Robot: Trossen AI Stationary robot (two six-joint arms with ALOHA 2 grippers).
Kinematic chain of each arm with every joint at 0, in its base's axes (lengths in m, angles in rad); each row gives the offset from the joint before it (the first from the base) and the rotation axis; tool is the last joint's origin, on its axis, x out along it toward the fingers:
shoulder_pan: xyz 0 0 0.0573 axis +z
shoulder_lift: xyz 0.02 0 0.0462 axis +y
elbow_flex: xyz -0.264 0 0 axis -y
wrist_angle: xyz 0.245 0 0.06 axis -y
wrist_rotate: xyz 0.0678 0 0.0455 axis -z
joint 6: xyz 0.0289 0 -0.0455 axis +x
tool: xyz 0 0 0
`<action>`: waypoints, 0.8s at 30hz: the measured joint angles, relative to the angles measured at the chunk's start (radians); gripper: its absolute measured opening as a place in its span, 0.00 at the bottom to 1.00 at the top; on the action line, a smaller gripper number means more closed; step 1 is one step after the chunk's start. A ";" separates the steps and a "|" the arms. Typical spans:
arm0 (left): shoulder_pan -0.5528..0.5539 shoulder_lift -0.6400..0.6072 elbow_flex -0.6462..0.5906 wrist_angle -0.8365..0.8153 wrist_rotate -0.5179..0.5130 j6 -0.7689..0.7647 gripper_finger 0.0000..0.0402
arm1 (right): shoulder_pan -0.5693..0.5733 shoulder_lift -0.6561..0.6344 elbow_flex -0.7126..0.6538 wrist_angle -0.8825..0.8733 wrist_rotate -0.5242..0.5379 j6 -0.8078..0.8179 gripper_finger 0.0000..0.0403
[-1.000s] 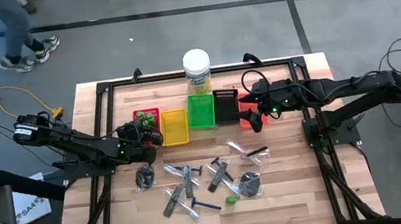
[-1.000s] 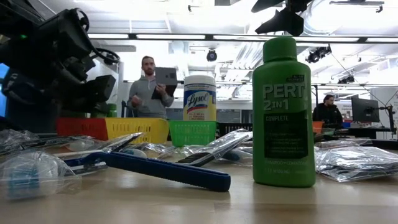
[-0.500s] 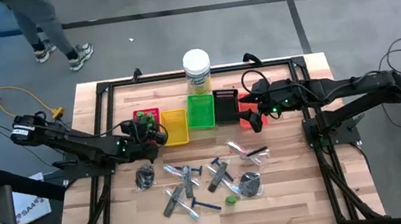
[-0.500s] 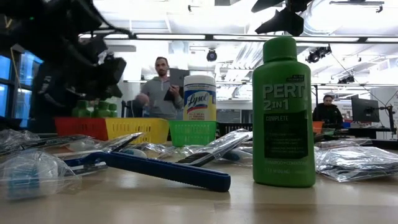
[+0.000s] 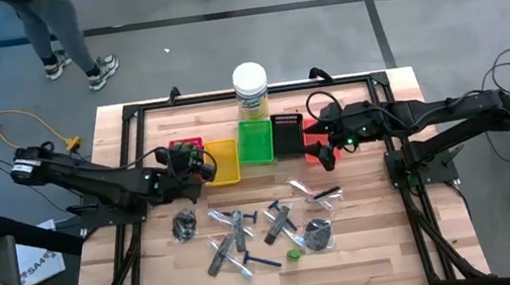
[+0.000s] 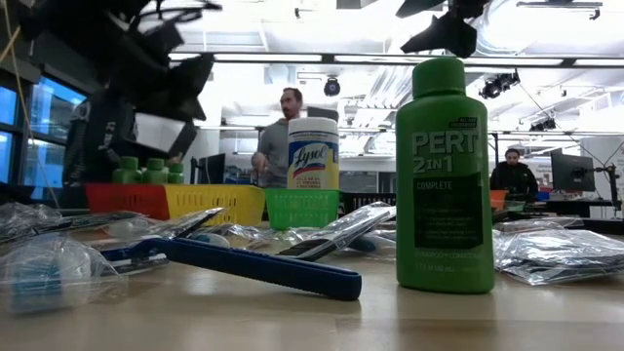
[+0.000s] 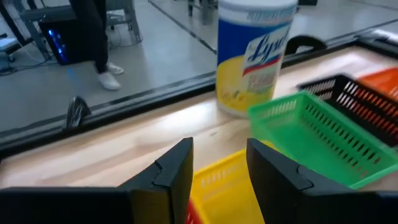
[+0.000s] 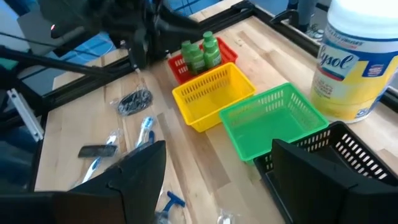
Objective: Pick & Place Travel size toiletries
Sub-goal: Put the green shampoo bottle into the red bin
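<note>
Table (image 5: 370, 246), orange tray (image 5: 317, 153) behind right claw (image 5: 325, 156)

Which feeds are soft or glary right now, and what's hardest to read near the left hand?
Low view: bright ceiling lights backlight the left hand into a dark, smeared shape; the green plastic shampoo bottle reads sharply. Left wrist view: its own dark fingers are soft, and the white-lidded yellow wipes canister is slightly blurred. High view: evenly lit.

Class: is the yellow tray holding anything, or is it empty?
Empty: the right wrist view shows the yellow tray with a bare mesh floor.
</note>
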 joint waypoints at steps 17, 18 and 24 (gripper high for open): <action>0.000 -0.054 0.299 -0.127 0.326 0.154 0.36 | 0.145 0.000 0.000 -0.060 -0.065 -0.016 0.69; 0.000 -0.053 0.300 -0.125 0.342 0.152 0.36 | 0.160 0.000 0.000 -0.072 -0.073 -0.022 0.69; -0.045 -0.053 0.300 -0.125 0.373 0.146 0.36 | 0.280 0.013 -0.003 -0.106 -0.041 -0.019 0.69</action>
